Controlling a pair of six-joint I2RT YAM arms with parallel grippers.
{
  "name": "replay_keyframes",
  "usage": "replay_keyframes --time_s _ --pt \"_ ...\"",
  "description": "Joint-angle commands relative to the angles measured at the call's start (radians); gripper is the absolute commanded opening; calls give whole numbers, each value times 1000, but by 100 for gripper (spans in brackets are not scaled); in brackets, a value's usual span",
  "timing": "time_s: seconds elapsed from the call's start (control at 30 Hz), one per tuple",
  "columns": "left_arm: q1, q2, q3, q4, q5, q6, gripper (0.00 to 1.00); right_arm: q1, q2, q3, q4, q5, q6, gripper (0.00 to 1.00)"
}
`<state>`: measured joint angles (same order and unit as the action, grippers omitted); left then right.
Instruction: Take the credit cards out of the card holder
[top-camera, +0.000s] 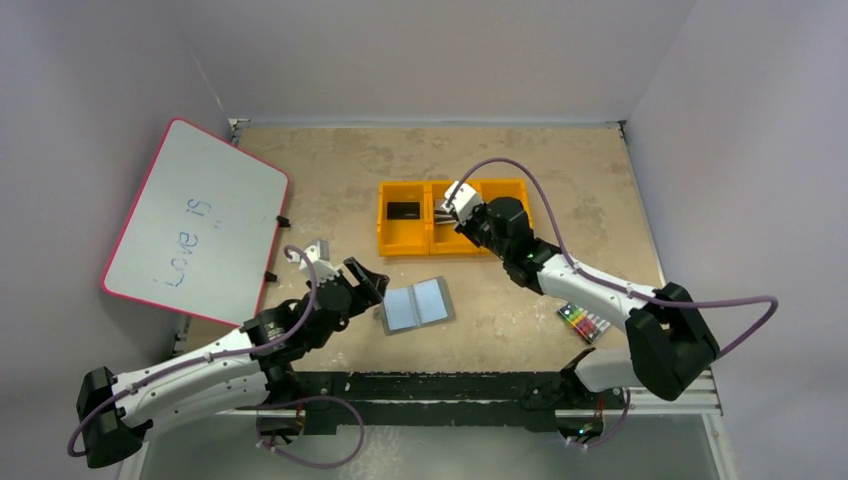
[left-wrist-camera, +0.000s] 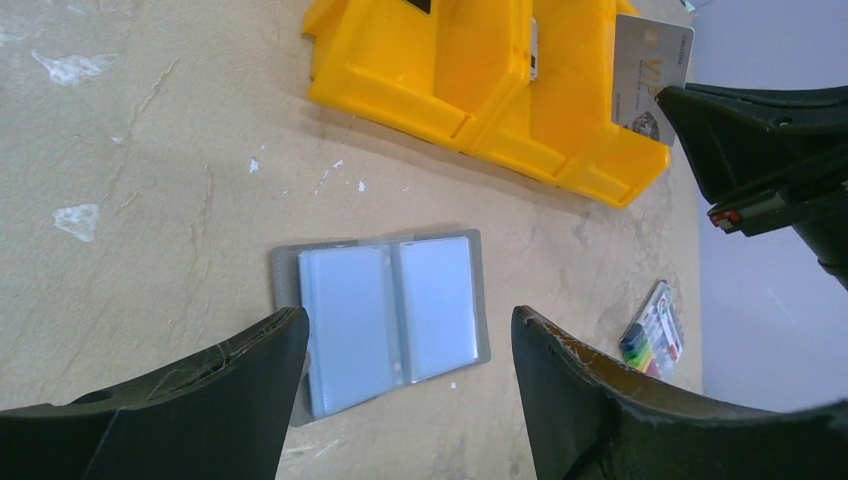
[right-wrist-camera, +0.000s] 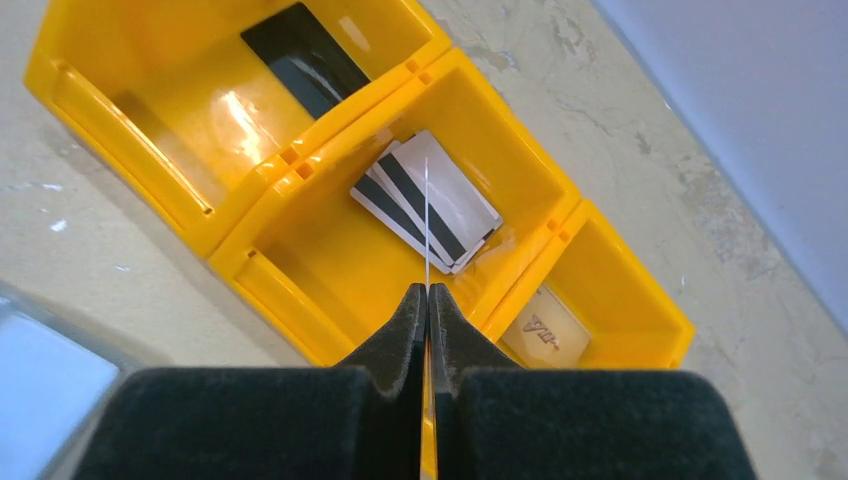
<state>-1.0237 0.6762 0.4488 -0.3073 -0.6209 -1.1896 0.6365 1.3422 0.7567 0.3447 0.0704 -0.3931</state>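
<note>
Now, right claw (right-wrist-camera: 427, 292) pinches card (left-wrist-camera: 650, 75) above yellow tray (top-camera: 405, 247); left claw (left-wrist-camera: 408, 318) released by card holder (top-camera: 417, 303) — crayons (top-camera: 585, 322) aside.

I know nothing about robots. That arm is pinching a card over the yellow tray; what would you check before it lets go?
1. Grip: right gripper shut on the thin silver-white plastic card, held edge-on: ok.
2. Aim: the card hangs over the middle compartment of the yellow three-part plastic tray: ok.
3. Sorting: striped silver-white cards already lie there: ok.
4. Drop height above them: cannot tell.
5. Other arm: left gripper open over the grey folding card holder, away from the tray: ok.
</note>
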Motion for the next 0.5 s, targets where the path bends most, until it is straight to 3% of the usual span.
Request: replay_keyframes --time_s 0.0,0.47 --pt "-6 -11 16 -41 -6 21 74 3 53 71 48 9 -149 0" --pt "-6 -69 28 -124 -9 21 74 3 263 130 140 63 -392 0"
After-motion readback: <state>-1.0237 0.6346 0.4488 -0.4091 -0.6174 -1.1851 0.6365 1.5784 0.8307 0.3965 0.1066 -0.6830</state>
